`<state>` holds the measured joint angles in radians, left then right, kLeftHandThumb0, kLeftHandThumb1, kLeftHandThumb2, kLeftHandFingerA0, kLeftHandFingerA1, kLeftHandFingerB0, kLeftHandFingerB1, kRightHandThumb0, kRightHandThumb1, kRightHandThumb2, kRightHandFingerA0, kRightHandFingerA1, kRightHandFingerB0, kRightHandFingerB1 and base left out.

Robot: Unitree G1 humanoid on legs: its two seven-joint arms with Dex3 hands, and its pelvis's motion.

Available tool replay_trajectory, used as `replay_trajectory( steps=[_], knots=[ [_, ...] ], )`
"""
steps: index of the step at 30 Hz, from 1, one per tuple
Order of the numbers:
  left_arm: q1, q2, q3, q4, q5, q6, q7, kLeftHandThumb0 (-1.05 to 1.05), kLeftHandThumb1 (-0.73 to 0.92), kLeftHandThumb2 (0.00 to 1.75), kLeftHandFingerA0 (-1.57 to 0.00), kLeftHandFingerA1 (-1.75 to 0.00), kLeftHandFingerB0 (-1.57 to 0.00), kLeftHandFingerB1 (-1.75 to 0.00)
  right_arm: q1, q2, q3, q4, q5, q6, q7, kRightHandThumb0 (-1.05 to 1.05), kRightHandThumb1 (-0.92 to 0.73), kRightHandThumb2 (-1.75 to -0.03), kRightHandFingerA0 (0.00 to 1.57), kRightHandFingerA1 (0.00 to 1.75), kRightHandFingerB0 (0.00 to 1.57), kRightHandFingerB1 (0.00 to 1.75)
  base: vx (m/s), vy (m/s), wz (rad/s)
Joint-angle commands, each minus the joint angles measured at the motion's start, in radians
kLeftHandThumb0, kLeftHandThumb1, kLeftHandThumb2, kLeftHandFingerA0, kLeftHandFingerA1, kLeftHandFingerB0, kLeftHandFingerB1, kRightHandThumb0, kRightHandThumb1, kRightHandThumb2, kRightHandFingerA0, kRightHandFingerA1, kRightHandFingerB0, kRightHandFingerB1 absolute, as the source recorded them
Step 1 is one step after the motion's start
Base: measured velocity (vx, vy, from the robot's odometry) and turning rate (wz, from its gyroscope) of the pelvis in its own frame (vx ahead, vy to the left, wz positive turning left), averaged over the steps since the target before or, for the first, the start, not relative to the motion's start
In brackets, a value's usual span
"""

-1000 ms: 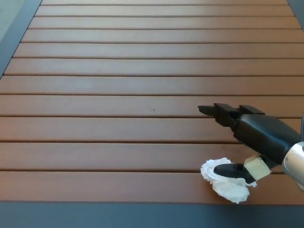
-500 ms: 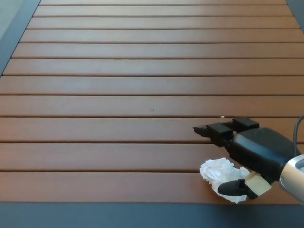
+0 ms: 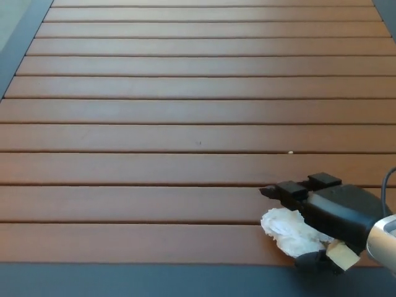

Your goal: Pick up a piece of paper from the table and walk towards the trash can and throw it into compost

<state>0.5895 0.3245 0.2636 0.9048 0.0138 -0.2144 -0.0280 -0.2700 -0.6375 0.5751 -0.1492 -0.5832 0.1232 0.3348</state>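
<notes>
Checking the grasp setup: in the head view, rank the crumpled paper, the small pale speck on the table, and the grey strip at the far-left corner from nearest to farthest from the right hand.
1. Crumpled paper: between the right hand's fingers and thumb, near the table's front edge.
2. Pale speck: on a slat beyond the hand.
3. Grey strip: top-left corner, farthest.

Crumpled white paper (image 3: 289, 230), wadded into a loose ball, lies on the wooden slat table (image 3: 154, 111) at the near right, close to the near edge. Its right side is partly covered.
</notes>
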Motion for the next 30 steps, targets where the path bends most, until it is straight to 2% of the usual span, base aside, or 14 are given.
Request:
replay_trajectory(
  steps=[1, 7, 11, 12, 14, 15, 16, 20, 21, 22, 24, 25, 27, 30],
  knots=[
    [0.010, 0.016, 0.005, -0.032, -0.012, -0.050, -0.012, -0.08, 0.65, 0.71, -0.87, -0.92, -0.83, -0.73, 0.021, -0.004, -0.017, 0.074, -0.089, 0.029, 0.005, -0.55, -0.66, -0.59, 0.28, 0.52, 0.40, 0.34, 0.00, 0.000, 0.00],
    [0.000, 0.020, -0.006, -0.026, 0.004, -0.056, -0.004, -0.08, 0.67, 0.72, -0.88, -0.85, -0.83, -0.72, 0.019, 0.030, 0.014, 0.055, -0.155, 0.060, 0.055, -0.51, -0.69, -0.62, 0.21, 0.50, 0.38, 0.34, 0.00, 0.000, 0.00],
    [-0.011, 0.019, -0.008, -0.016, 0.002, -0.062, -0.007, -0.06, 0.65, 0.78, -0.89, -0.89, -0.86, -0.73, 0.009, 0.061, 0.059, 0.031, -0.216, 0.074, 0.089, -0.50, -0.69, -0.62, 0.21, 0.51, 0.38, 0.35, 0.00, 0.000, 0.00],
    [-0.002, 0.019, -0.008, -0.033, -0.001, -0.063, -0.012, -0.07, 0.64, 0.80, -0.88, -0.93, -0.85, -0.78, 0.006, 0.071, 0.081, 0.032, -0.242, 0.062, 0.083, -0.39, -0.70, -0.62, 0.25, 0.55, 0.40, 0.38, 0.00, 0.000, 0.00],
    [0.011, 0.018, -0.008, -0.058, -0.004, -0.062, -0.020, -0.07, 0.64, 0.80, -0.88, -0.93, -0.85, -0.78, 0.002, 0.086, 0.111, 0.034, -0.282, 0.045, 0.074, -0.39, -0.70, -0.62, 0.25, 0.55, 0.40, 0.38, 0.00, 0.000, 0.00],
    [0.009, 0.020, -0.009, -0.052, -0.004, -0.064, -0.025, -0.03, 0.63, 0.86, -0.88, -0.90, -0.85, -0.76, 0.002, 0.092, 0.117, 0.031, -0.285, 0.051, 0.087, -0.34, -0.75, -0.63, 0.27, 0.54, 0.41, 0.37, 0.00, 0.000, 0.00],
    [0.015, 0.019, -0.006, -0.061, -0.012, -0.070, -0.040, 0.01, 0.63, 0.90, -0.87, -0.97, -0.85, -0.80, 0.006, 0.100, 0.121, 0.023, -0.290, 0.054, 0.093, -0.24, -0.74, -0.78, 0.41, 0.58, 0.46, 0.38, 0.00, 0.000, 0.00],
    [0.031, 0.015, 0.001, -0.084, -0.025, -0.077, -0.062, 0.01, 0.63, 0.90, -0.87, -0.97, -0.85, -0.80, 0.018, 0.112, 0.122, 0.007, -0.304, 0.056, 0.100, -0.24, -0.74, -0.78, 0.41, 0.58, 0.46, 0.38, 0.00, 0.000, 0.00],
    [0.013, 0.001, 0.028, -0.053, -0.061, -0.115, -0.083, 0.11, 0.55, 1.09, -0.92, -1.02, -0.87, -0.89, 0.037, 0.108, 0.116, 0.009, -0.300, 0.029, 0.054, -0.22, -0.75, -0.89, 0.73, 1.18, 0.61, 0.41, 0.00, 0.000, 0.00],
    [-0.010, -0.017, 0.061, -0.015, -0.107, -0.163, -0.110, 0.11, 0.55, 1.09, -0.92, -1.02, -0.87, -0.89, 0.061, 0.103, 0.108, 0.012, -0.295, -0.005, -0.002, -0.22, -0.75, -0.89, 0.73, 1.18, 0.61, 0.41, 0.00, 0.000, 0.00],
    [-0.017, -0.022, 0.073, -0.002, -0.114, -0.178, -0.120, 0.11, 0.55, 1.09, -0.92, -1.02, -0.87, -0.89, 0.068, 0.104, 0.103, 0.011, -0.298, -0.015, -0.013, -0.22, -0.75, -0.89, 0.73, 1.18, 0.61, 0.41, 0.00, 0.000, 0.00],
    [-0.024, -0.022, 0.073, 0.004, -0.108, -0.173, -0.114, 0.05, 0.53, 1.11, -0.98, -1.06, -0.88, -0.91, 0.078, 0.103, 0.096, 0.011, -0.303, -0.019, -0.034, -0.24, -0.79, -0.85, 0.84, 1.58, 0.65, 0.45, 0.00, 0.000, 0.00],
    [-0.030, -0.018, 0.066, 0.009, -0.084, -0.171, -0.101, 0.02, 0.51, 1.11, -0.96, -1.01, -0.86, -0.91, 0.096, 0.101, 0.083, 0.013, -0.319, -0.031, -0.080, -0.25, -0.77, -0.85, 0.88, 1.58, 0.72, 0.47, 0.00, 0.000, 0.00],
    [-0.027, -0.011, 0.056, 0.010, -0.063, -0.181, -0.092, 0.02, 0.51, 1.11, -0.96, -1.01, -0.86, -0.91, 0.105, 0.104, 0.072, 0.018, -0.338, -0.045, -0.104, -0.25, -0.77, -0.85, 0.88, 1.58, 0.72, 0.47, 0.00, 0.000, 0.00]
  ],
)
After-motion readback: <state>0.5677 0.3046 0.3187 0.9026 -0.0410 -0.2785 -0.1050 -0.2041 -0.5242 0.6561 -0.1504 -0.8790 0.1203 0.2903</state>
